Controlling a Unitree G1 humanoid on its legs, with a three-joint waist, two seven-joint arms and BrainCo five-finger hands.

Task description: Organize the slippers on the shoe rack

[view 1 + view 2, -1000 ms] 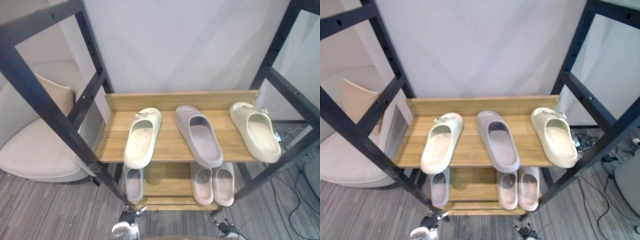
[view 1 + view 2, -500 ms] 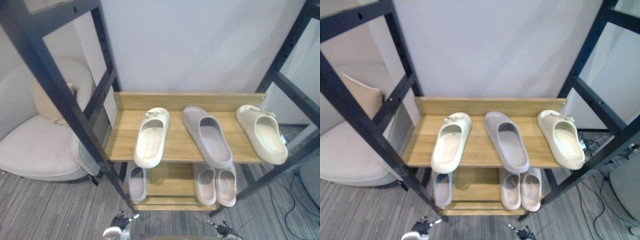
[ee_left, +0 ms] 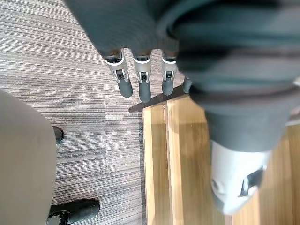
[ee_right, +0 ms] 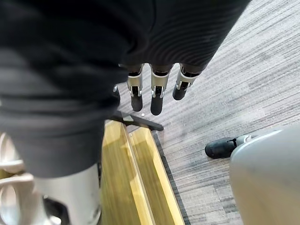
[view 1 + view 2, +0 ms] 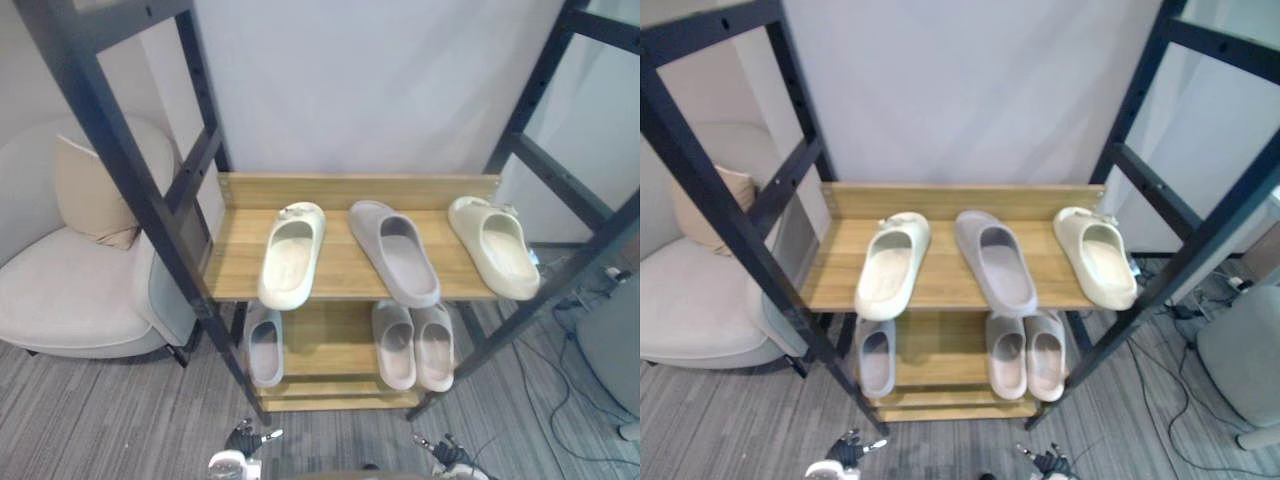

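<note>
A wooden shoe rack (image 5: 340, 190) in a black metal frame stands ahead. Its upper shelf carries a cream slipper (image 5: 291, 254) on the left, a grey slipper (image 5: 394, 251) in the middle and a second cream slipper (image 5: 493, 245) on the right. The lower shelf holds one grey slipper (image 5: 265, 347) on the left and a pinkish pair (image 5: 414, 345) on the right. My left hand (image 5: 238, 457) and right hand (image 5: 445, 455) hang low at the bottom edge. Both are empty, with fingers (image 3: 139, 79) straight in the left wrist view and fingers (image 4: 157, 92) straight in the right wrist view.
A beige armchair (image 5: 70, 290) with a cushion (image 5: 88, 193) stands left of the rack. Black diagonal frame bars (image 5: 150, 190) cross in front on both sides. A grey seat (image 5: 1245, 365) and cables lie on the grey carpet at the right.
The camera has pulled back and shifted, so the rack looks smaller and more floor shows. The slippers keep their places, and both hands have shifted a little.
</note>
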